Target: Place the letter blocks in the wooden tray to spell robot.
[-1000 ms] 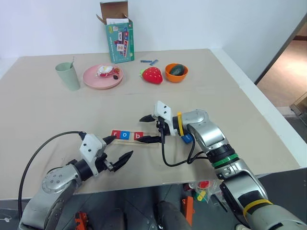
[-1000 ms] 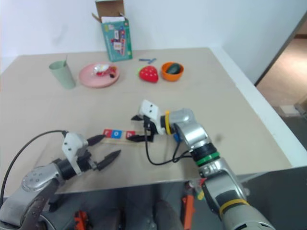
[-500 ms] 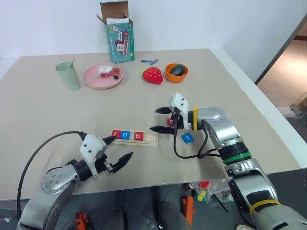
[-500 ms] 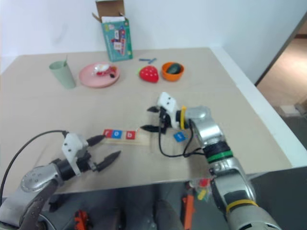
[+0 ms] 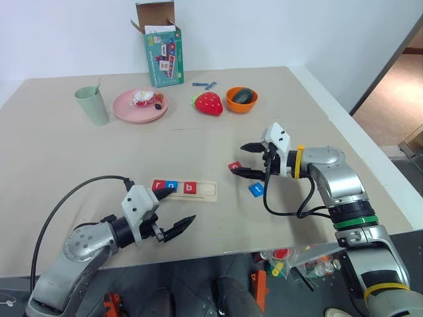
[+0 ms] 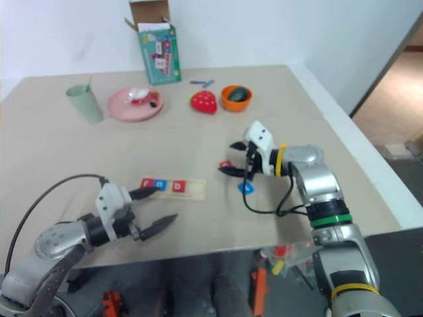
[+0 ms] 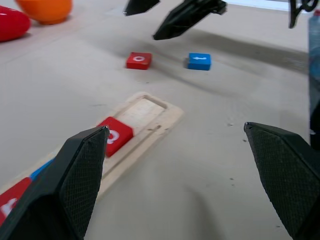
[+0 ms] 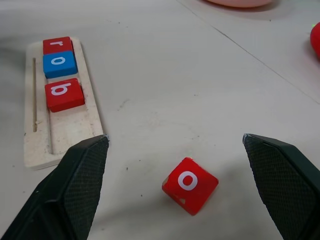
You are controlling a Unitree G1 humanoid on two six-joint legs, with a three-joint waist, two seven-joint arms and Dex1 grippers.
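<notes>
Now: red o tile [image 8: 190, 185] lies loose, just ahead of right pincer [image 5: 254, 161].
Both pincers released; left pincer [image 5: 176, 210] by wooden tray [image 5: 206, 190].

Open tabletop [image 5: 79, 152] lies between the wooden tray [image 5: 206, 191] and two loose tiles, a red o [image 5: 234, 166] and a blue one [image 5: 256, 189]. The tray's right end sits unfilled.

Bright, even light; soft shadows; sharp
</notes>
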